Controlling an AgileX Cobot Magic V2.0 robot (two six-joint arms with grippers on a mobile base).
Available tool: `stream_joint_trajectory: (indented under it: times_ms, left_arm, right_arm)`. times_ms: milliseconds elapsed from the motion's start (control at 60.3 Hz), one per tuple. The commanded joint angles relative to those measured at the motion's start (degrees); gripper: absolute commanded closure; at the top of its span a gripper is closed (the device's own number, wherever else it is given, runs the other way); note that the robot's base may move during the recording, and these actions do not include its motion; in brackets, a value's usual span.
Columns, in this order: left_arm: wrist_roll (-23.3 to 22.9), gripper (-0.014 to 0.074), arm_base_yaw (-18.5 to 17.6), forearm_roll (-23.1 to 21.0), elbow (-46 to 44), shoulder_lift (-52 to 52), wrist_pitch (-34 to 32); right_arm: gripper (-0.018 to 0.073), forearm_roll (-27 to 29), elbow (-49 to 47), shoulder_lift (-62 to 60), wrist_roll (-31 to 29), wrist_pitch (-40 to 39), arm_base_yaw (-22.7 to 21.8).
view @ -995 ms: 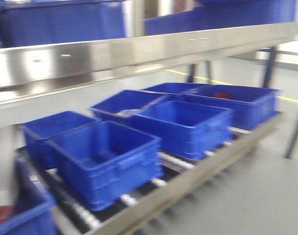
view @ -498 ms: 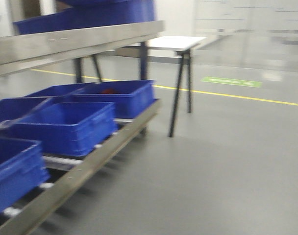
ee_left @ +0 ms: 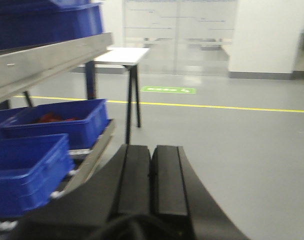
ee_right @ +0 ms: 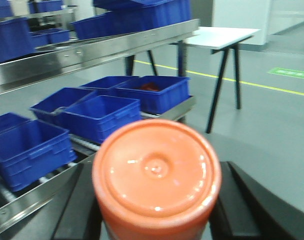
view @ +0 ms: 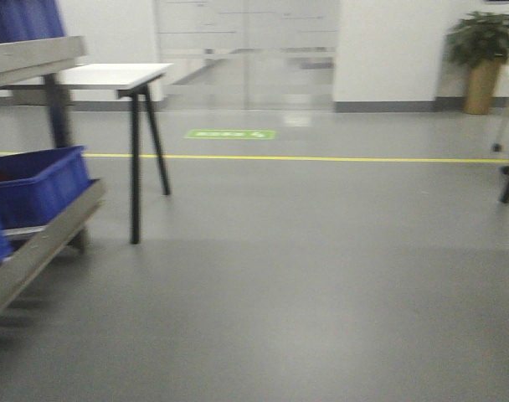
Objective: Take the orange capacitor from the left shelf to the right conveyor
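2 black pincers show, and only 1 carries anything. The right pincer (ee_right: 156,212) is clamped on the orange capacitor (ee_right: 156,170), a glossy orange cylinder seen end-on. Its round flat top fills the right wrist view, with dark fingers (ee_right: 79,210) at either side. The left pincer (ee_left: 151,155) has its 2 flat black fingers pressed together with nothing between them.

The capacitor is off the long shiny stainless-steel shelf (ee_right: 92,52), which runs away on the left above rows of blue plastic bins (ee_right: 99,117). The conveyor appears in none of the 3 views. The front view gives bare grey floor (view: 321,285), a yellow floor line (view: 321,158), a white-topped table on black legs (view: 112,75) and a potted plant (view: 482,50) far off.

The step in hand looks like the carry toward the belt, roughly half the job. How far down the cylinder the fingers reach is hidden, so I cannot tell how secure the hold is. Its skin looks smooth, and a jolt or swing could let it slide or tilt in the grip. The table's legs stand near the rack, and a tight path could clip them. At the belt, letting go from a height or with the cylinder leaning would likely topple it and set it rolling.
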Motion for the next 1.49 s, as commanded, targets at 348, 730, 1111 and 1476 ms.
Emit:
stream_joint_trajectory:
  times_ms: [348,730,1111,1476]
  left_arm:
    - [0.0,0.0701,0.1,-0.3,-0.4,0.6,-4.8]
    - [0.0,0.0701,0.1,-0.3,-0.4,0.6,-4.8]
    - [0.0,0.0701,0.1,-0.3,-0.4,0.6,-4.8]
    - [0.0,0.0701,0.1,-0.3,-0.4,0.6,-4.8]
  right_arm:
    - [0.0502,-0.6,-1.5,0.8,-0.5,-5.7,-0.2]
    - [0.0502,-0.6,-1.5,0.8,-0.5,-5.7,-0.2]
    - [0.0502,-0.6,-1.5,0.8,-0.5,-5.7,-0.2]
    - [0.0502,-0.6,-1.5,0.8,-0.5,-5.7,-0.2]
